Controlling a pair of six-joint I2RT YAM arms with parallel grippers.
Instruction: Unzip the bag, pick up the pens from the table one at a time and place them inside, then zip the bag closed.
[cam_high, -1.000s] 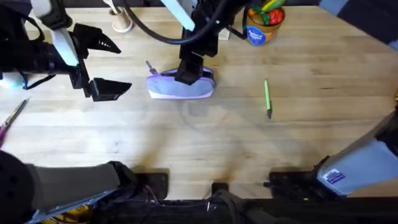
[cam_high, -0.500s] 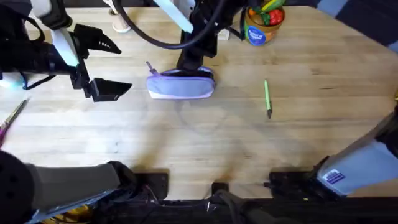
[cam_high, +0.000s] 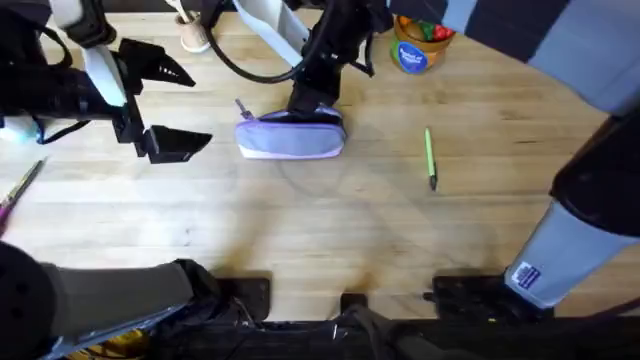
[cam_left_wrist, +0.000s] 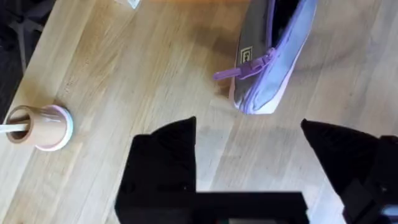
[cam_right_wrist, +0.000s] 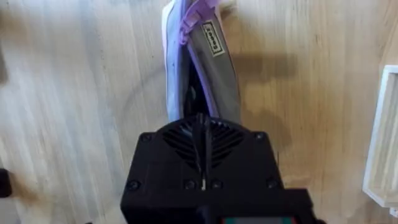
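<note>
The lavender bag (cam_high: 290, 138) lies on the table (cam_high: 330, 230) left of centre, its zipper parted over a dark lining (cam_right_wrist: 194, 93). Its purple zipper pull (cam_left_wrist: 245, 65) sticks out at the bag's left end. My right gripper (cam_high: 305, 108) reaches across to the bag's far side. In the right wrist view its fingers (cam_right_wrist: 204, 121) are pressed shut just above the opening, and nothing shows between them. My left gripper (cam_high: 200, 108) hovers open to the left of the bag (cam_left_wrist: 267, 68). A light-green pen (cam_high: 430, 157) lies on the table to the bag's right.
A pinkish pen (cam_high: 15, 190) lies at the table's left edge. An orange-tan cup (cam_high: 413, 45) of colourful items stands at the back. A small tan and pink spool (cam_high: 195, 35) sits at the back left. The edge of a white tray (cam_right_wrist: 382, 137) is close to the bag.
The right gripper has come down toward the bag's top. The right arm's upper link now looms large at the right. The left arm has not moved.
</note>
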